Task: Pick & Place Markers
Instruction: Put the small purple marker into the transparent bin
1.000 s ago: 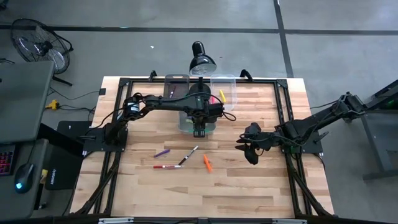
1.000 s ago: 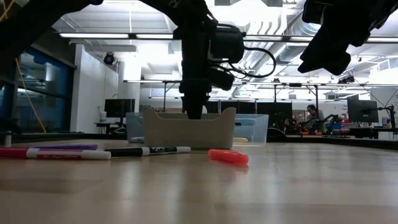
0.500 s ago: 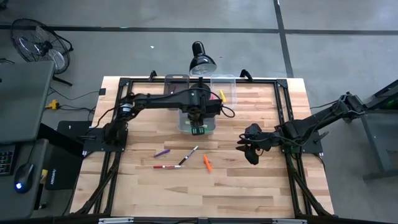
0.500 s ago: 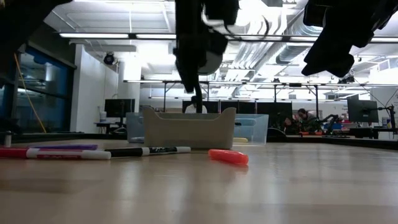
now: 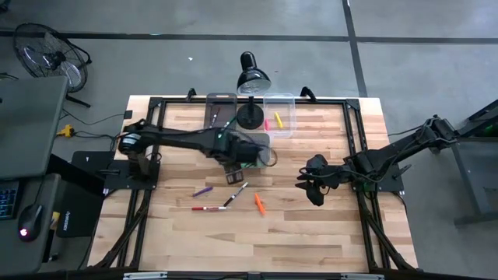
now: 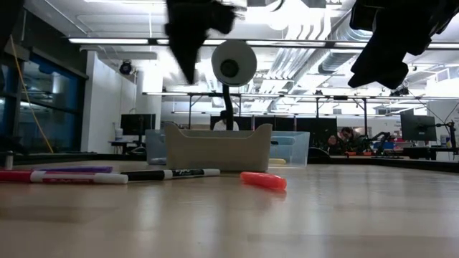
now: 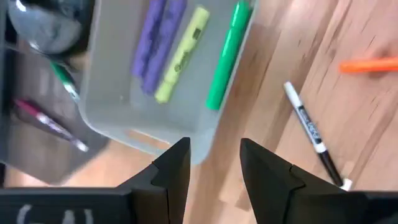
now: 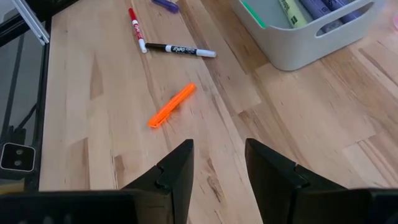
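A grey bin (image 5: 253,149) at mid-table holds two purple markers (image 7: 158,43), a yellow-green marker (image 7: 181,55) and a green marker (image 7: 224,59). On the wood in front of it lie a purple marker (image 5: 203,190), a black-and-white marker (image 5: 236,194), a red-and-white marker (image 5: 208,208) and an orange marker (image 5: 259,204). My left gripper (image 5: 233,176) hangs open above the bin's near-left corner, with nothing between its fingers (image 7: 177,168). My right gripper (image 5: 311,188) waits open above the table, to the right of the orange marker (image 8: 171,106).
A dark grey bin and a clear bin (image 5: 222,110) (image 5: 280,117) stand at the far edge and hold pink, green and yellow markers. A black desk lamp (image 5: 253,78) stands between them. A black frame (image 5: 156,101) runs round the table. Bare wood lies near the front edge.
My left gripper has risen out of the grey bin and drawn back toward the table's left and near edges, rolling about its own axis as it went. It now hangs high over the bin's near-left corner. The markers on the table have not moved.
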